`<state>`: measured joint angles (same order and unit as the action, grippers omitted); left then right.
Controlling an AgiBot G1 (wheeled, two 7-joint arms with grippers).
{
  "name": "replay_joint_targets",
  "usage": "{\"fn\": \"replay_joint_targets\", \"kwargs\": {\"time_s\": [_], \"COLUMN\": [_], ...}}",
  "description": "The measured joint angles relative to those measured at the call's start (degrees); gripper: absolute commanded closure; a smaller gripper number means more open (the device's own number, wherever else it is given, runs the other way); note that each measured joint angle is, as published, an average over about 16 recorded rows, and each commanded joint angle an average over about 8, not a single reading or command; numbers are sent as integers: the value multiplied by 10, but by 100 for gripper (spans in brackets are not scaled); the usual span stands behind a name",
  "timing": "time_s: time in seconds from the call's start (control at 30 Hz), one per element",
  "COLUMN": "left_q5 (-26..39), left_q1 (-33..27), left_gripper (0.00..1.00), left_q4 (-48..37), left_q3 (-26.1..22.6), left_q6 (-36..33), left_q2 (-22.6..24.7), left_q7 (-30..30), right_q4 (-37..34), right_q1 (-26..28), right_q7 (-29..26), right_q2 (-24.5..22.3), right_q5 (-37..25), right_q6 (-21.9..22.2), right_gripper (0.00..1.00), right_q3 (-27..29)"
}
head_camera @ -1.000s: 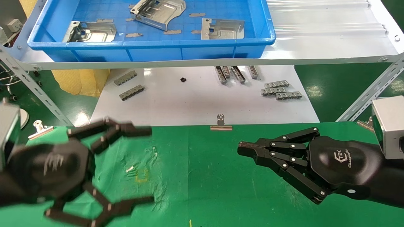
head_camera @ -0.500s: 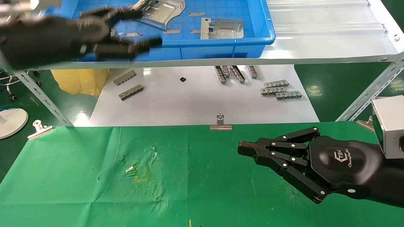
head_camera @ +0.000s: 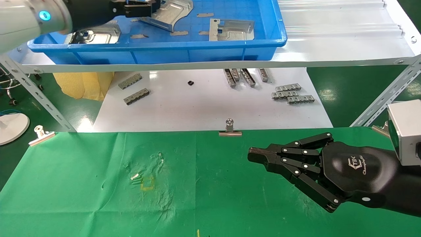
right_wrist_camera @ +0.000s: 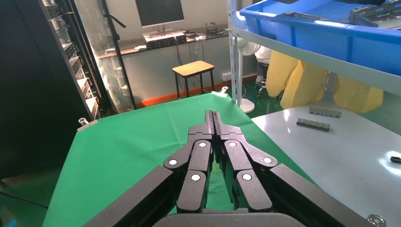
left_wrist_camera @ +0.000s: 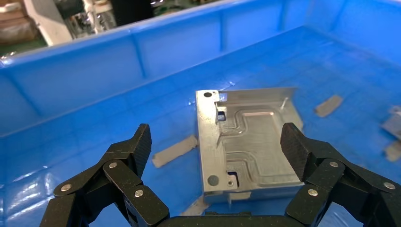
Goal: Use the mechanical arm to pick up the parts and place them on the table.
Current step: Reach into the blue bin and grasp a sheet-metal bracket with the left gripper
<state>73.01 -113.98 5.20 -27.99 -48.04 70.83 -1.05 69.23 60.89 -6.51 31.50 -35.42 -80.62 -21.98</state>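
Reaching into the blue tray (head_camera: 154, 49) at the upper left of the head view, the left gripper (head_camera: 138, 8) sits by one of three parts (head_camera: 232, 30), while the right gripper (head_camera: 260, 155) hovers over the green table (head_camera: 82, 184) at lower right. Left wrist view: fingers (left_wrist_camera: 137, 146) spread wide, straddling a part (left_wrist_camera: 248, 142) lying flat on the tray floor at frame centre, not touching it. Right wrist view: fingers (right_wrist_camera: 215, 125) pressed together, empty, above the cloth.

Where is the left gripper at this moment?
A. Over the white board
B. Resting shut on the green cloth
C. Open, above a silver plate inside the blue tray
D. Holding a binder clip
C: the left gripper has its fingers spread on either side of a silver plate lying in the blue tray.
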Motion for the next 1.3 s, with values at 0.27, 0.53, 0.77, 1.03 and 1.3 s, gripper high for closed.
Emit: {"fn": "replay_joint_targets", "kwargs": {"time_s": [0.27, 0.53, 0.77, 1.03, 1.3], "left_q5": [19, 33, 43, 53, 54], "left_q1": [-20, -30, -32, -32, -29], "left_gripper": [100, 100, 100, 100, 100], "left_q4": [-40, -51, -53, -51, -42], "left_q3": [-12, -22, -29, -36, -37], "left_q6": [46, 67, 77, 85, 89], "left_q2": [34, 49, 54, 57, 57], "left_q7": [-1, -8, -18, -30, -34], "right_q4": [0, 0, 0, 0, 0], "right_q1": [0, 0, 0, 0, 0], "right_q7": [0, 0, 0, 0, 0], "right_q2": [0, 0, 0, 0, 0], "right_q5": [0, 0, 0, 0, 0], "right_q6": [0, 0, 0, 0, 0], "right_gripper": [0, 0, 0, 0, 0], "right_q3": [0, 0, 0, 0, 0]}}
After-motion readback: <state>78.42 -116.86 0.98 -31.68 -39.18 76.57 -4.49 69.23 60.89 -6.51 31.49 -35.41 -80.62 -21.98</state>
